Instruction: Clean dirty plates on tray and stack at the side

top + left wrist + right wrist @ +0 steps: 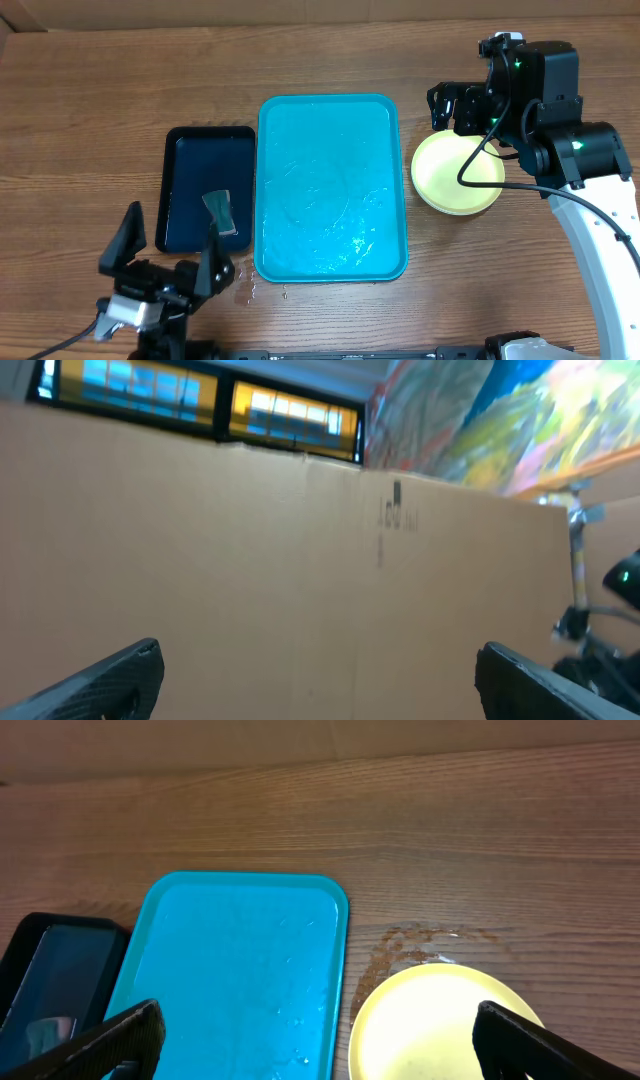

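Observation:
The turquoise tray (330, 190) lies at the table's middle, wet and with no plates on it; the right wrist view shows its far end (230, 970). A pale yellow-green plate (455, 178) sits on the wood just right of the tray, also seen in the right wrist view (440, 1020). Whether more plates lie beneath it I cannot tell. My right gripper (455, 108) hovers open over the plate's far edge, its gap (320, 1045) spanning tray rim and plate. My left gripper (172, 238) stands open near the front left, holding nothing, aimed at a cardboard wall (320, 680).
A smaller black tray (205, 190) lies left of the turquoise one, with a green sponge (222, 212) in it. Water marks darken the wood behind the plate (410, 945) and at the tray's front left corner (250, 290). A cardboard wall (300, 540) borders the table.

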Controlling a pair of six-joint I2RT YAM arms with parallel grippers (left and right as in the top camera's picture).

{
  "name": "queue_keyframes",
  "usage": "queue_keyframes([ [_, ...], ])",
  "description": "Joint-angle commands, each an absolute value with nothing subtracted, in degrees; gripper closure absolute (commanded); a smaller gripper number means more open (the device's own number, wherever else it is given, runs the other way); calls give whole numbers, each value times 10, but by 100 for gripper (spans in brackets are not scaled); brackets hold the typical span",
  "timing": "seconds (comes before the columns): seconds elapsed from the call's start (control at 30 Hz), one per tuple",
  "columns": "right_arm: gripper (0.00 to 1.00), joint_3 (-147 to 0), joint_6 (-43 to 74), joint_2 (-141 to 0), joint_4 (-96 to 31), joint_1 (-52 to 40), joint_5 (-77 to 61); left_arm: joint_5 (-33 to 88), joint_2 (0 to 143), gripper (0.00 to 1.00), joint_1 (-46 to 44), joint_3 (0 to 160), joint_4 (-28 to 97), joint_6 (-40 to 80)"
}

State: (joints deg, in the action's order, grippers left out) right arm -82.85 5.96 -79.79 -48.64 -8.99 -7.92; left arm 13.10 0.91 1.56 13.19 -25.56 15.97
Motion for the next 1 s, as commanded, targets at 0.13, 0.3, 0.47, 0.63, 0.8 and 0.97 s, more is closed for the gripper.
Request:
queue_keyframes([
  [0.13,0,-840,60,-799,-484,-87,-75,136,2,0,6,68,-260,181],
  [0.3,0,-840,60,-799,-484,-87,-75,136,2,0,6,24,-256,189],
  [0.47,0,-840,60,-799,-484,-87,-75,130,2,0,6,3,-205,178],
  [0.63,0,-840,60,-799,-484,-87,-75,130,2,0,6,3,-70,127],
  [0.8,0,-840,60,-799,-484,-87,-75,130,2,0,6,3,25,71],
  [0.97,0,-840,60,-799,-484,-87,-75,129,2,0,6,3,32,9],
])
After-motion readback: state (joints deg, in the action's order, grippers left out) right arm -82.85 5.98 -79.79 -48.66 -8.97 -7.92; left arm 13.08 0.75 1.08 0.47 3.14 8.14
